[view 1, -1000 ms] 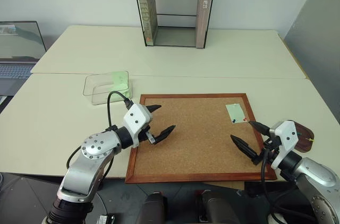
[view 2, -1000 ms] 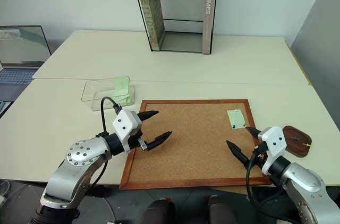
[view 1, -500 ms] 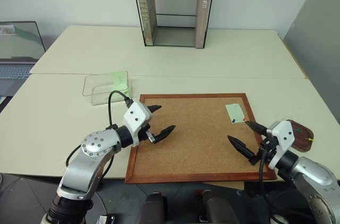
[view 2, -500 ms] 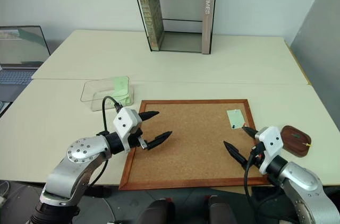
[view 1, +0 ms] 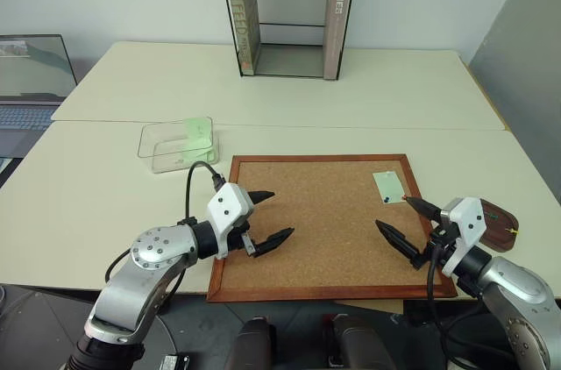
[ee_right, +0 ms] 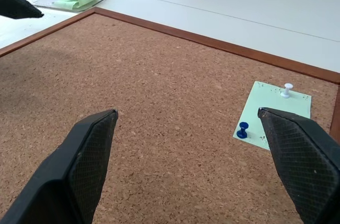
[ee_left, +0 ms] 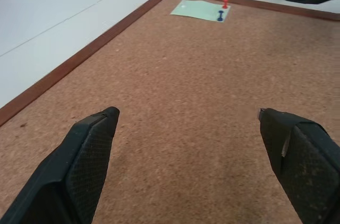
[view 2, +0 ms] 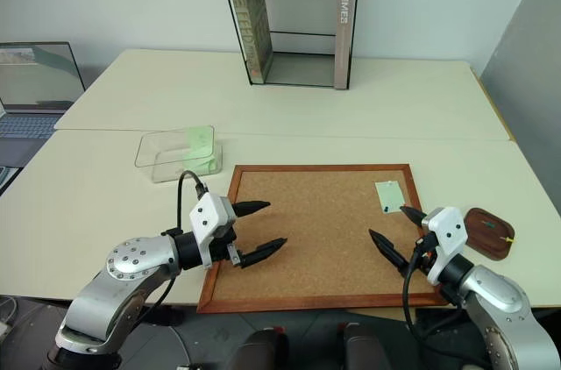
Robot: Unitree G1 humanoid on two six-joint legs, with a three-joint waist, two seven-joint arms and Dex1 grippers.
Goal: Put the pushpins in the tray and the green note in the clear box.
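Now both arms reach in low over the near edge of the table, elbows out, so that the grippers angle toward each other across the corkboard. The left gripper hangs over the board's left part, pointing forward and to the right and tipped slightly down, its jaws spread wide with nothing between them. The right gripper hovers over the board's right part near the frame, pointing forward and to the left, close to level, jaws likewise released and empty. Just beyond its upper finger, in the board's far right corner, lies the green note, flat on the cork and pinned there: a dark blue pushpin stands at one corner, a white pin at another, and a red pushpin sits at the note's edge. The tray rests on the table just off the board's right edge, beside the right wrist. The clear box stands on the table past the board's far left corner, with a brighter green slip leaning inside it.
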